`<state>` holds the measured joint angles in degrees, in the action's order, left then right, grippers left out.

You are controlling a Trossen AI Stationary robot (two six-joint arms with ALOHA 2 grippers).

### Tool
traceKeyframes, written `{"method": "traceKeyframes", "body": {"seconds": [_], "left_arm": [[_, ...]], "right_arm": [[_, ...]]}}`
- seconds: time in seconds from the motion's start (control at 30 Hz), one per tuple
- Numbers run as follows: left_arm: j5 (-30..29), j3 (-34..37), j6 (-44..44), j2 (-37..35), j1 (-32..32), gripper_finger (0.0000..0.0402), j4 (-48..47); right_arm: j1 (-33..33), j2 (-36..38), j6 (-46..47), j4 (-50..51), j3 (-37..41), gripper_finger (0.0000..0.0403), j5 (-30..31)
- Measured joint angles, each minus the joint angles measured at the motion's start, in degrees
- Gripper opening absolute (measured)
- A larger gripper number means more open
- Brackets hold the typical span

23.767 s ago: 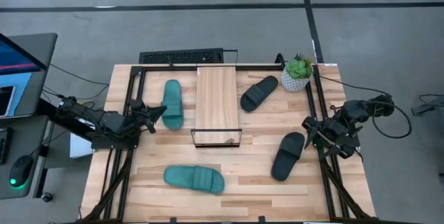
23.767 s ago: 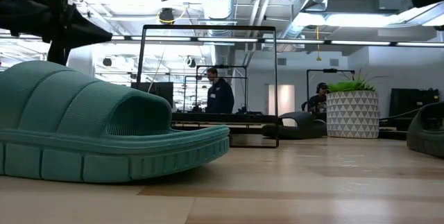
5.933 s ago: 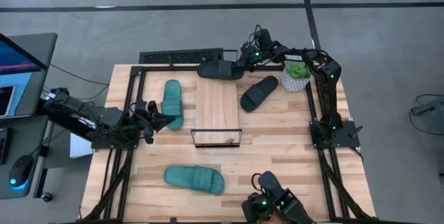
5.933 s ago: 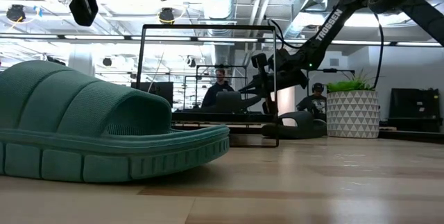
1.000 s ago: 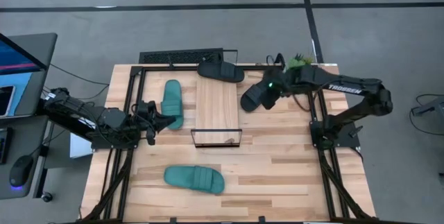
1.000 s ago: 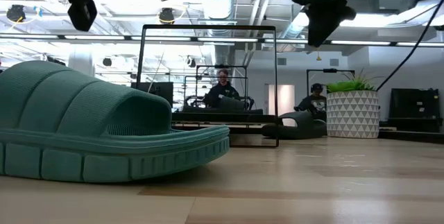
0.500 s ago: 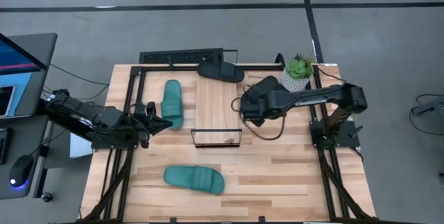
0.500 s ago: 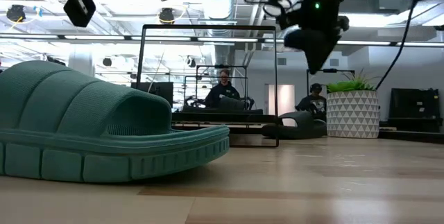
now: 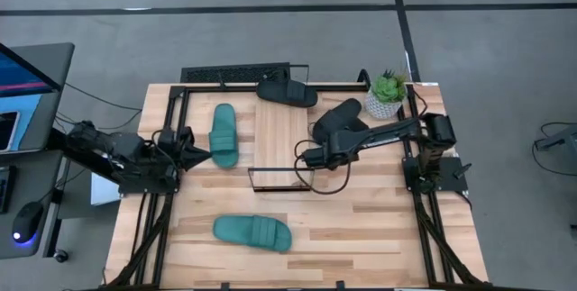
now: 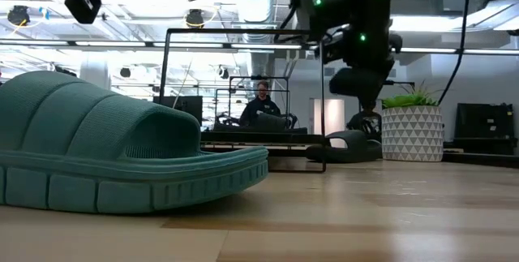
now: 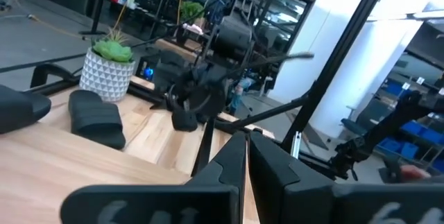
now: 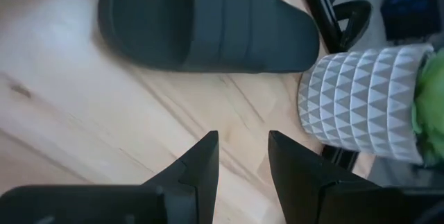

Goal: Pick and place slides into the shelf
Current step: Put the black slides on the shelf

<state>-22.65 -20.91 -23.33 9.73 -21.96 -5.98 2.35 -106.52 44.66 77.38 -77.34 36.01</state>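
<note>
Teal and black rubber: there are four slides, two of each colour. One teal slide (image 9: 224, 134) lies on the table (image 9: 379, 228) just left of the shelf (image 9: 280, 138), and the second teal slide (image 9: 252, 232) lies near the front edge; in the low view it fills the left side (image 10: 105, 161). One black slide (image 9: 287, 92) rests across the far end of the shelf plank. The other black slide (image 9: 338, 116) lies on the table to the right of the shelf, near one potted plant (image 9: 387, 95) in a white patterned pot.

The right gripper (image 9: 306, 158) is above the right edge of the shelf, close to this black slide. In the right wrist view its two fingers (image 12: 201, 161) stand apart with nothing between them, and the black slide (image 12: 208, 23) and the pot (image 12: 364, 102) are ahead of them.

The left gripper (image 9: 200, 154) waits at the left side of the table, just beside the first teal slide, with its fingers (image 11: 232, 165) pressed together and holding nothing.

In the low view one person (image 10: 261, 108) is seen in the room behind the table.
</note>
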Motion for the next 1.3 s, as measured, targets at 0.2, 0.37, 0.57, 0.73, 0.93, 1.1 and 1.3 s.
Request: {"method": "traceKeyframes", "body": {"seconds": [0.2,0.37,0.57,0.73,0.93,1.1,1.3], "left_arm": [[0.0,0.0,-0.3,-1.9,0.0,0.0006,-0.1],[0.1,0.0,-0.8,-2.1,0.0,0.0006,-0.3],[0.1,0.0,-1.3,-2.1,0.0,0.0006,-1.2],[0.1,0.0,-1.2,-2.1,0.0,0.0006,-1.2],[1.0,0.0,-1.2,-2.1,0.0,0.0006,-2.5],[1.5,0.0,-1.1,-2.1,0.0,0.0006,-4.3],[1.3,-0.2,0.2,-2.2,0.0,0.0006,-4.4]], "right_arm": [[1.1,-0.6,-8.7,-0.2,1.2,0.0117,5.7],[1.4,4.1,-11.3,-0.3,6.0,0.0117,10.0],[0.9,13.7,-15.1,-8.8,13.4,0.0116,10.2],[-0.1,22.2,-20.7,-24.1,19.7,0.0116,7.7],[-2.3,29.5,-28.6,-37.0,26.1,0.0117,2.6],[-3.9,32.2,-32.7,-43.2,30.5,0.0117,0.4],[-5.5,32.2,-36.2,-54.2,35.1,0.0117,-5.8]]}}
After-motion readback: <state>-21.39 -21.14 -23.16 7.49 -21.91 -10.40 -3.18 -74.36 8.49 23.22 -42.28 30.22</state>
